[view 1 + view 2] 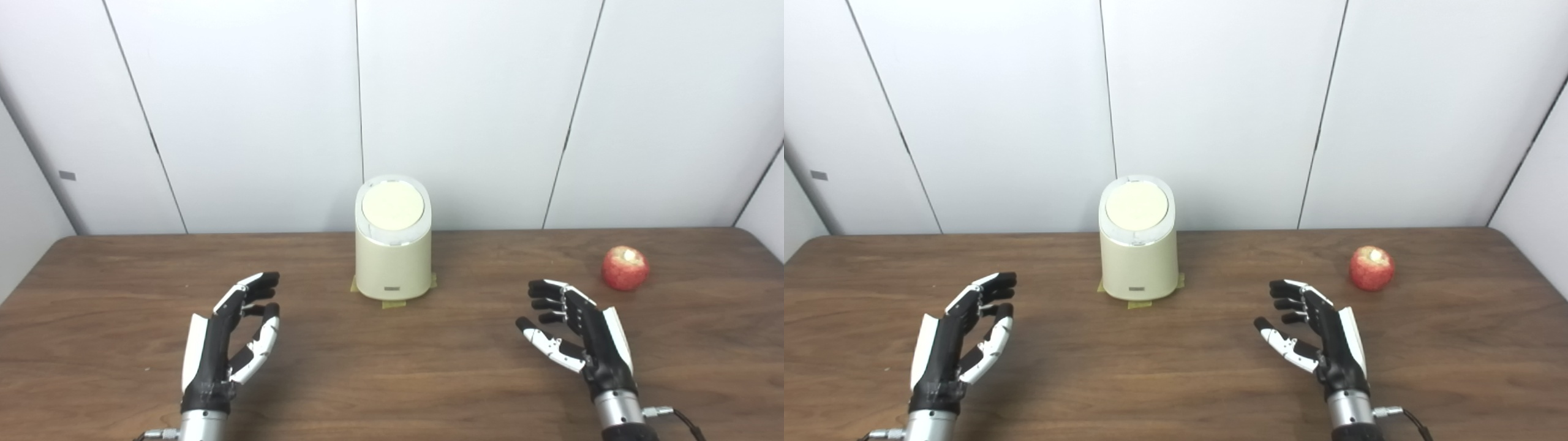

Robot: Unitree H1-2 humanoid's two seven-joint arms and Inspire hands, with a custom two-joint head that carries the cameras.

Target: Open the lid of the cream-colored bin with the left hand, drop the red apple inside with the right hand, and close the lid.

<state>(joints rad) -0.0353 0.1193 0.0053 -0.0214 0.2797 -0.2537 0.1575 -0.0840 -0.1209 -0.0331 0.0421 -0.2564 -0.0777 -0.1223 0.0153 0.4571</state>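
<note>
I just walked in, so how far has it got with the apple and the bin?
Nothing is done yet. The bin has its lid shut, and the apple sits on the table to its right. The left hand and right hand are open and empty. Every step remains.

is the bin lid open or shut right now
Shut. The round lid lies flat in the top of the cream-colored bin, no gap showing, and neither hand touches it.

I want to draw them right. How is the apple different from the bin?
The red apple is small, round and red; the cream-colored bin is taller, pale and drum-shaped. The apple sits loose toward the table's right side, near the right hand; the bin stands in the middle on tape patches, with its lid shut. Both rest on the wooden table, untouched by either hand.
</note>
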